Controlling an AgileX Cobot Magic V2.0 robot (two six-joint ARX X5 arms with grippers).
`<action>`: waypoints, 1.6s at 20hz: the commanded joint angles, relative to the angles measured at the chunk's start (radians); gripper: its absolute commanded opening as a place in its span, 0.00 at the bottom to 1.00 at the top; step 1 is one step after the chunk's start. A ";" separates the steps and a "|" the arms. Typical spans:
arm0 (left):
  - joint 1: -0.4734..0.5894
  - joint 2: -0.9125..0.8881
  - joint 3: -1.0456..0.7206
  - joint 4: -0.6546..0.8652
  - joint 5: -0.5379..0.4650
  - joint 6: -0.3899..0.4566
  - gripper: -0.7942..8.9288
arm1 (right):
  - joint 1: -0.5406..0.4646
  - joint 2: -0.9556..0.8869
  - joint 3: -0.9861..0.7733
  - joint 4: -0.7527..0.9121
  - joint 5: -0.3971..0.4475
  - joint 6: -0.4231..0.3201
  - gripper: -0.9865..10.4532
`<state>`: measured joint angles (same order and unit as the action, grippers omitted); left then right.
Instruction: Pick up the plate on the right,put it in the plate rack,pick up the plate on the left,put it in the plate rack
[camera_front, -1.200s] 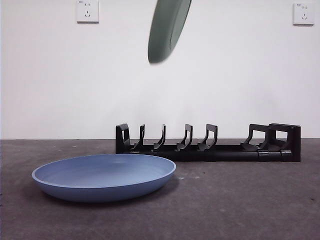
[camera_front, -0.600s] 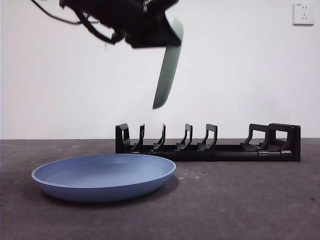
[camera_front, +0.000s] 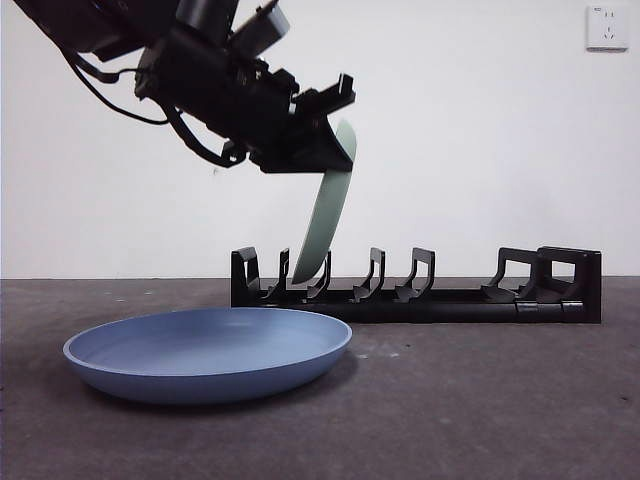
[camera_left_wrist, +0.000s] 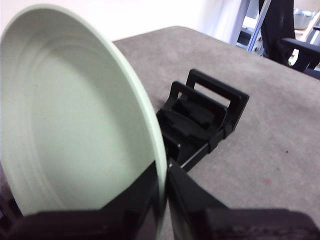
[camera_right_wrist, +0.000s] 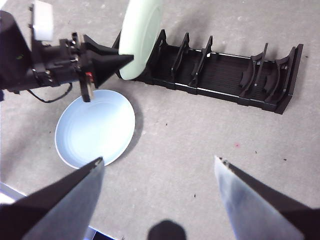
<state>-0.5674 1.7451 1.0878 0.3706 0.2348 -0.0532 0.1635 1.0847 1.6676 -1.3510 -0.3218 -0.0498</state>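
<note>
Left gripper (camera_front: 335, 150): jaws pinched tight on the rim of the green plate (camera_front: 322, 225), reaching in from the upper left in the front view.
Green plate: held on edge, tilted, its lower edge down among the dividers near the left end of the plate rack (camera_front: 420, 290); I cannot tell whether it touches the rack.
Plate rack: long and black, on the grey table (camera_front: 480, 400) by the white wall (camera_front: 480, 150); the other slots to the right are empty.
Blue plate (camera_front: 208, 352): lying flat on the table, in front of the rack's left end, apart from it, under the arm.
Right gripper (camera_right_wrist: 160, 200): jaws spread wide, holding nothing, high above the table, looking down on both plates.
Wall socket (camera_front: 607, 27): top right corner.
</note>
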 joint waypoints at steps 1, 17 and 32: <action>0.002 0.023 0.002 0.019 -0.016 0.002 0.08 | 0.001 -0.003 -0.005 -0.010 -0.003 -0.010 0.41; 0.005 0.033 0.003 -0.071 -0.043 0.042 0.31 | 0.001 -0.003 -0.006 -0.021 -0.003 -0.010 0.41; 0.004 -0.265 0.003 -0.310 0.074 0.034 0.31 | 0.001 0.049 -0.006 -0.003 -0.010 -0.010 0.41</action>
<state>-0.5636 1.4929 1.0943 0.0593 0.3019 -0.0196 0.1635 1.1309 1.6676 -1.3521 -0.3302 -0.0525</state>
